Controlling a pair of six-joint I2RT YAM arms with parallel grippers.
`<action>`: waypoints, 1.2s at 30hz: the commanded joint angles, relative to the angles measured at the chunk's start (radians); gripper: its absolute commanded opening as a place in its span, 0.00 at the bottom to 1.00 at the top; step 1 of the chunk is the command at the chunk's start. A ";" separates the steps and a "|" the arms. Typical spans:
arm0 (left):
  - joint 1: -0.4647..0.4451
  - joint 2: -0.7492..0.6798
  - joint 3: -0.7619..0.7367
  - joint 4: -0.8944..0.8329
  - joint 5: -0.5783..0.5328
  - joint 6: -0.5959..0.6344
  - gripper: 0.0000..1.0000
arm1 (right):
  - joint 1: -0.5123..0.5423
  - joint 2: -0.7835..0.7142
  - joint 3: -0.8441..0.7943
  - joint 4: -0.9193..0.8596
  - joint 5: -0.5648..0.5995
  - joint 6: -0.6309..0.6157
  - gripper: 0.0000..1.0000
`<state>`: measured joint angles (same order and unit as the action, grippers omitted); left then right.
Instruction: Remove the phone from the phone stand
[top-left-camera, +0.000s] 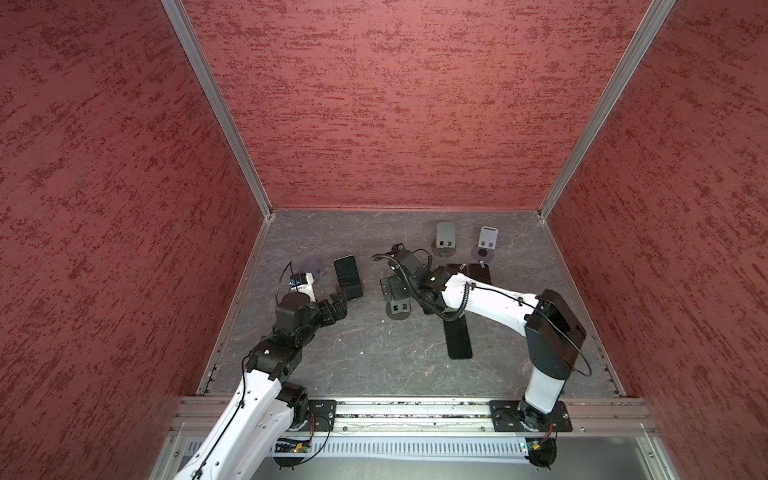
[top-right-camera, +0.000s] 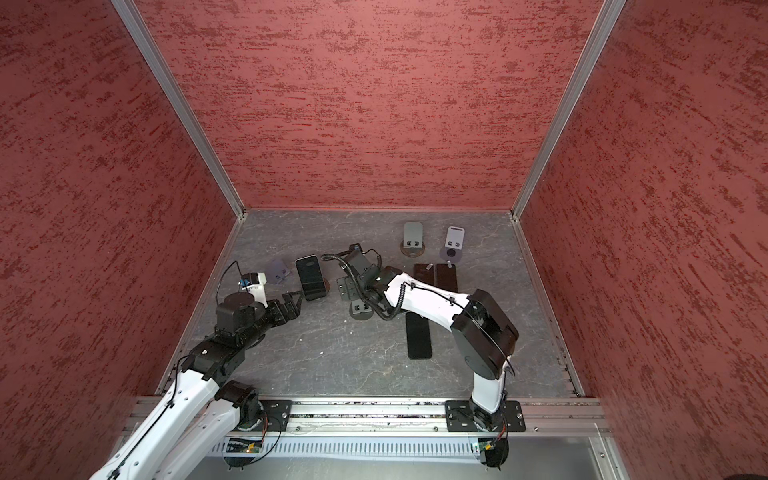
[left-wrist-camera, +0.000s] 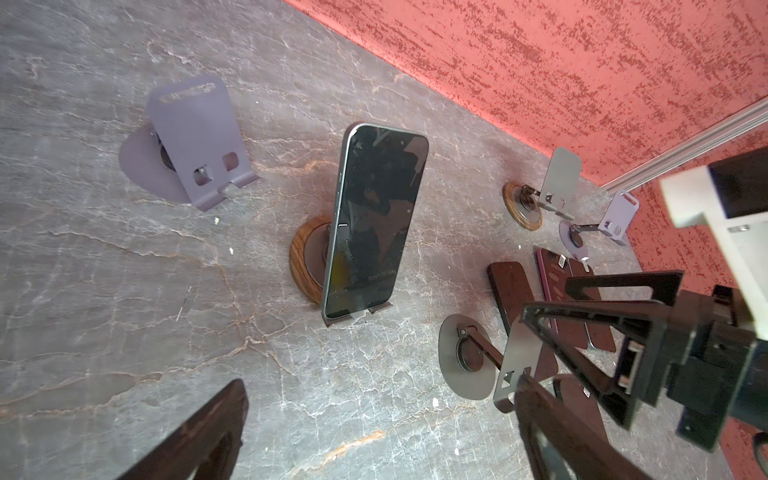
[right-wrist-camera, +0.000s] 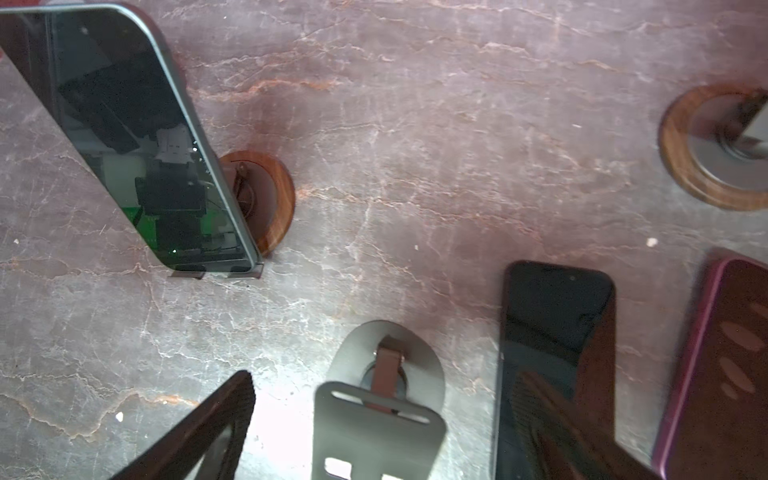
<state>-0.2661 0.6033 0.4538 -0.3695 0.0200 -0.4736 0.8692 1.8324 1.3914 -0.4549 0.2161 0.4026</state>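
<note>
Left pincer (top-left-camera: 338, 300) wide, empty; black glass-fronted phone (left-wrist-camera: 374, 224) leans on wood-rimmed round stand (left-wrist-camera: 299, 258) just ahead of it. Right pincer (right-wrist-camera: 386, 374) wide, empty, near grey metal stand (right-wrist-camera: 374, 436)

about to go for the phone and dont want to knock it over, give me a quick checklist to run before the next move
1. Phone seated on the wood-based stand: ok, it leans back with its lower edge in the lip.
2. Left gripper open: ok.
3. Left gripper empty and apart from the phone: ok, it sits near the phone's lower end.
4. Right gripper out of the way: ok, open over the dark grey stand, apart from the phone.
5. Lavender stand apart from the phone: ok.
6. Wood-based stand braced: not ok, neither gripper touches it.
</note>
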 joint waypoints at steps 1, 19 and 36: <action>0.012 -0.019 -0.023 -0.023 -0.007 0.017 1.00 | 0.011 0.033 0.049 -0.055 0.073 0.016 0.99; 0.038 -0.022 -0.036 -0.009 0.027 0.015 1.00 | 0.016 0.101 -0.003 -0.037 -0.005 0.134 0.78; 0.051 -0.019 -0.047 -0.002 0.039 0.012 1.00 | 0.014 0.140 0.056 -0.054 0.021 0.127 0.48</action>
<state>-0.2230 0.5888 0.4198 -0.3885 0.0483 -0.4736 0.8803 1.9469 1.4120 -0.5018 0.2142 0.5304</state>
